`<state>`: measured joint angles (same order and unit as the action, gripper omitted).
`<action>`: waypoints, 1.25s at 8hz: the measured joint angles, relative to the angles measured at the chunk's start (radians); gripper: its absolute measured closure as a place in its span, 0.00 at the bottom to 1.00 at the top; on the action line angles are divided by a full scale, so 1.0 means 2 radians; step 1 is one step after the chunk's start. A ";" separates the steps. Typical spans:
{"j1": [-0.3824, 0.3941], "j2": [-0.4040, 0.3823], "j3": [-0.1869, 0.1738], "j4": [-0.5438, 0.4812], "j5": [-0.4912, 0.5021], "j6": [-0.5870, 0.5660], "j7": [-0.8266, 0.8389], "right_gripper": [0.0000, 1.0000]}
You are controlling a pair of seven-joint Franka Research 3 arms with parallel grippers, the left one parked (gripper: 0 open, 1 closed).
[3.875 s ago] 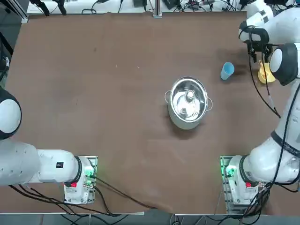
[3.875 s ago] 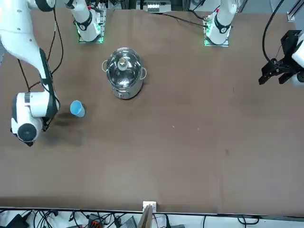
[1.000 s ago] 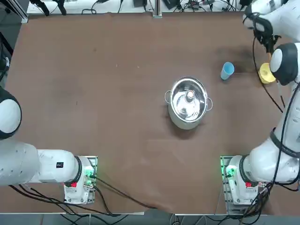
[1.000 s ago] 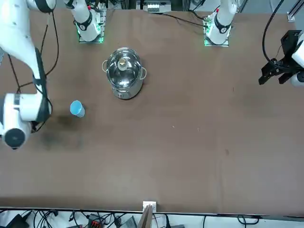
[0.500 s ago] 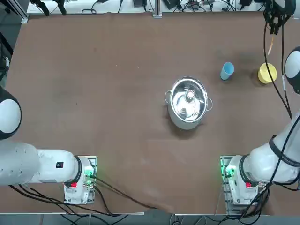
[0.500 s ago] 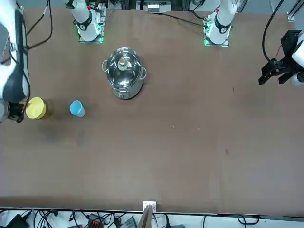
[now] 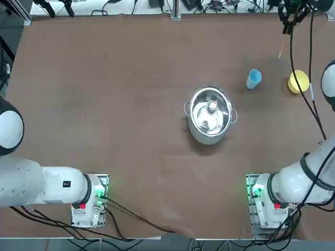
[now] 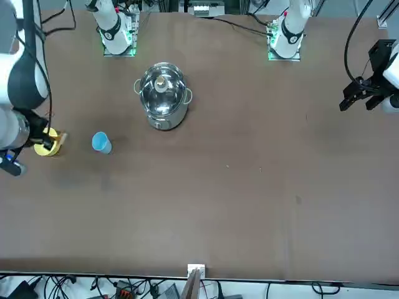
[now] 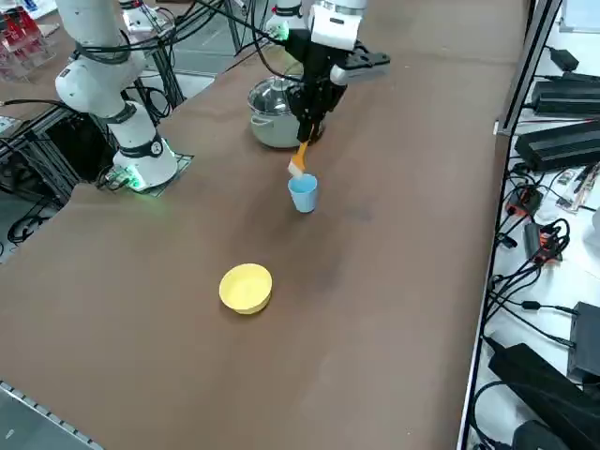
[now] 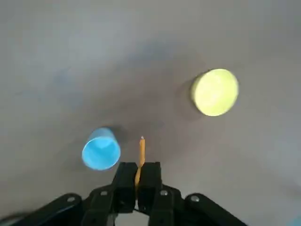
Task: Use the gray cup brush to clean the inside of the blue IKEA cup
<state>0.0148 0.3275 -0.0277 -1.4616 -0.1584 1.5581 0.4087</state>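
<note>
**Brush held high, cup waiting below**

Top view: the cup (image 7: 253, 79) stands upright on the counter (image 7: 115, 104), open end up, with the yellow bowl (image 7: 298, 81) near it on the robot's right and the steel pot (image 7: 210, 114) nearer the bases. The gripper (image 7: 287, 20) shows at the far edge, and a thin orange streak, the brush (image 7: 281, 50), hangs under it. It appears off to the side of the cup only because it is raised well above the counter.

Front view: the cup (image 8: 101, 142) sits between the bowl (image 8: 47, 142) and the pot (image 8: 163, 94); the right arm fills the edge beside the bowl and the gripper shows in front of it.

Right side view: the gripper (image 9: 305, 132) points down, pinching the brush (image 9: 299, 159) at its upper end so the stick hangs vertical, its lower tip just above the cup (image 9: 303, 193). Judging by that, the hold is meant to let the tip drop straight into the mouth.

Right wrist view: the fingers (image 10: 126, 181) are clamped tight on the brush (image 10: 140, 157), which points away toward the counter. The cup (image 10: 100, 149) lies just beside that line, not under it, so a small sideways correction seems needed before lowering. The bowl (image 10: 215, 92) is well apart.
</note>
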 joint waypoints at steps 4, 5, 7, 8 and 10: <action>-0.004 -0.074 -0.001 -0.152 0.036 0.132 -0.065 0.95; -0.004 -0.080 -0.001 -0.180 0.054 0.163 -0.068 0.95; 0.002 -0.080 0.003 -0.203 0.076 0.199 -0.071 0.95; 0.007 -0.082 0.004 -0.218 0.077 0.216 -0.071 0.95; 0.009 -0.086 0.005 -0.254 0.077 0.255 -0.071 0.95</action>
<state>0.0338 0.1554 -0.0172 -1.9687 -0.0039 2.0690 0.2677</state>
